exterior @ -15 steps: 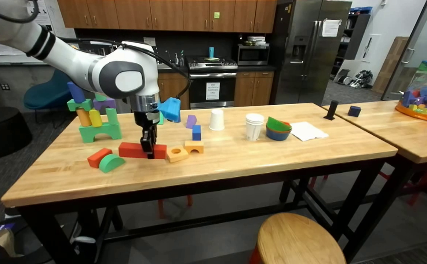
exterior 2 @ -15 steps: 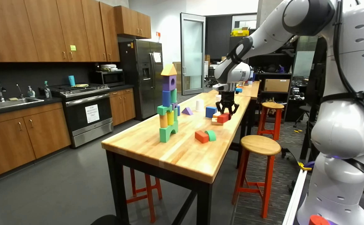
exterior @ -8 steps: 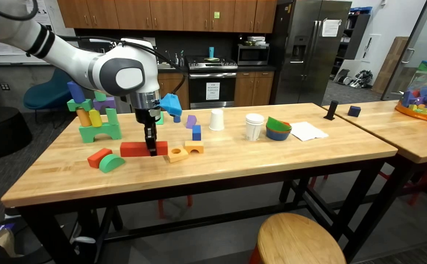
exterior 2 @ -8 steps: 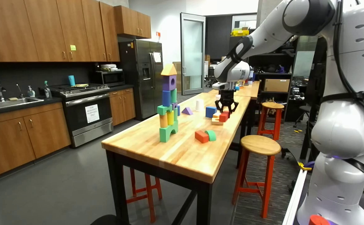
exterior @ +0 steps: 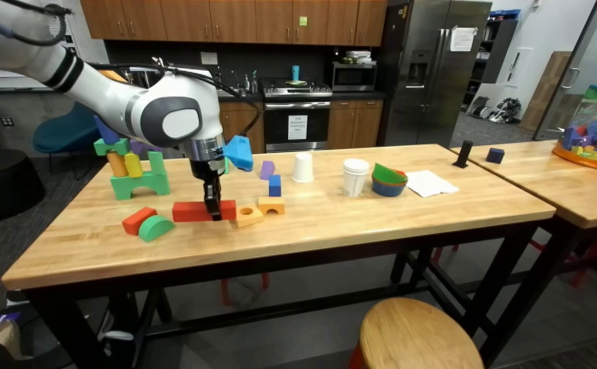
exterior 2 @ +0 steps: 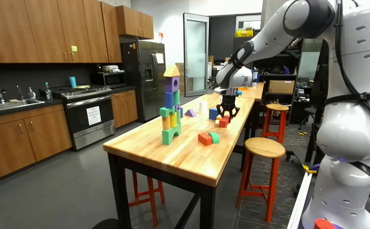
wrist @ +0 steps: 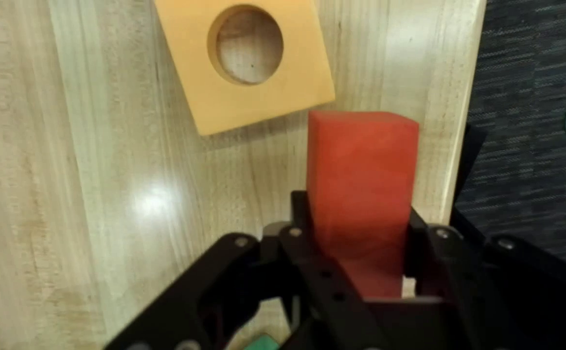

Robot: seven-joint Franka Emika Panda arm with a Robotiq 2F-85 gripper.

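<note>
My gripper is shut on a long red block, with a black finger against each long side, as the wrist view shows. The block's far end juts out past the fingertips. It lies level at table height; whether it touches the wood I cannot tell. Close by that end is a yellow-orange square block with a round hole, a small gap apart in the wrist view. In an exterior view the gripper points straight down, the red block under it.
A tall tower of coloured blocks stands near the table's end. A short red block leans by a green half-round. Behind sit an orange arch, a blue block, an upturned cup, stacked cups and bowls.
Arm and red block have shifted slightly toward the holed block, after a small rise and then a dip. The grip on the block is unchanged, and the other blocks stay put.
</note>
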